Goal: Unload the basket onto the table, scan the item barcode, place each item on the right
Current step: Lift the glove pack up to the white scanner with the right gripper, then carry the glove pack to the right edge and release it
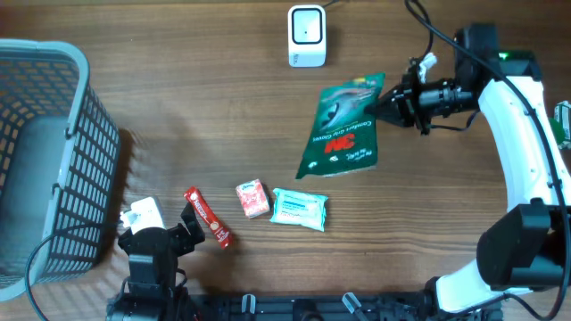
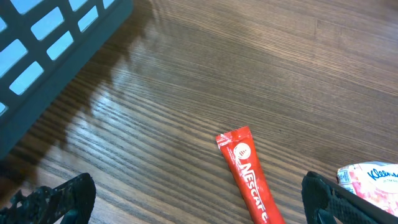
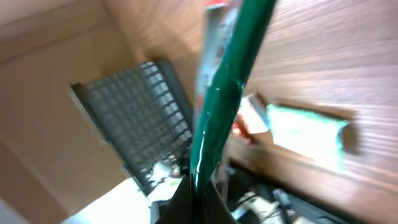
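Note:
A green 3M packet (image 1: 343, 127) hangs tilted above the table, just below and right of the white barcode scanner (image 1: 307, 36) at the back. My right gripper (image 1: 382, 105) is shut on the packet's right edge. In the blurred right wrist view the packet (image 3: 227, 93) rises edge-on from between the closed fingers of the right gripper (image 3: 198, 193). My left gripper (image 1: 159, 230) rests open at the front left, and nothing is between the wide-apart fingers of the left gripper (image 2: 196, 202).
A red Nescafe stick (image 1: 208, 218) lies beside the left gripper, with the stick (image 2: 249, 177) near its right finger. A pink packet (image 1: 252, 198) and a teal tissue pack (image 1: 299, 209) lie next to it. A grey mesh basket (image 1: 45, 160) stands at the left.

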Action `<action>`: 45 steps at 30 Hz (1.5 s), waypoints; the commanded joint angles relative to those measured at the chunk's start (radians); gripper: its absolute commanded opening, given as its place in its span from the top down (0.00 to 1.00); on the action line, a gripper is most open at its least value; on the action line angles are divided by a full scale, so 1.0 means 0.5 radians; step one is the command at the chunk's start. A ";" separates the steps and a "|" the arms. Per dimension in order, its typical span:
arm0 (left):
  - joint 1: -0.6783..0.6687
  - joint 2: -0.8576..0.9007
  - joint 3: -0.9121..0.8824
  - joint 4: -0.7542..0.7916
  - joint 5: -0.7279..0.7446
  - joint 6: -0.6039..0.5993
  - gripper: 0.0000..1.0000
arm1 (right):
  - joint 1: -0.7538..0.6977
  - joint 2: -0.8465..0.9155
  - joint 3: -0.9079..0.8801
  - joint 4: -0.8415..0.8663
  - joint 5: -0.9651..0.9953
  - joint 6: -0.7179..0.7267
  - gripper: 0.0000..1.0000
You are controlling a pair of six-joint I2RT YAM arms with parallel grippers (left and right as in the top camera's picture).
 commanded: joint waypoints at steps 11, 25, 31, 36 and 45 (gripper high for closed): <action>-0.011 -0.012 -0.001 0.005 0.018 -0.004 0.00 | 0.293 -0.051 0.008 1.131 0.096 -0.563 0.96; -0.011 -0.012 -0.001 0.005 0.018 -0.004 0.00 | 0.291 0.800 0.008 2.202 0.346 0.005 0.96; -0.011 -0.012 -0.001 0.005 0.018 -0.004 0.00 | 0.211 0.805 0.018 2.190 0.458 0.043 0.96; -0.011 -0.012 -0.001 0.005 0.018 -0.004 0.00 | -0.211 0.455 0.018 1.591 0.870 -0.153 0.96; -0.011 -0.012 -0.001 0.005 0.018 -0.004 0.00 | -0.708 0.359 0.014 1.325 2.508 -0.034 0.95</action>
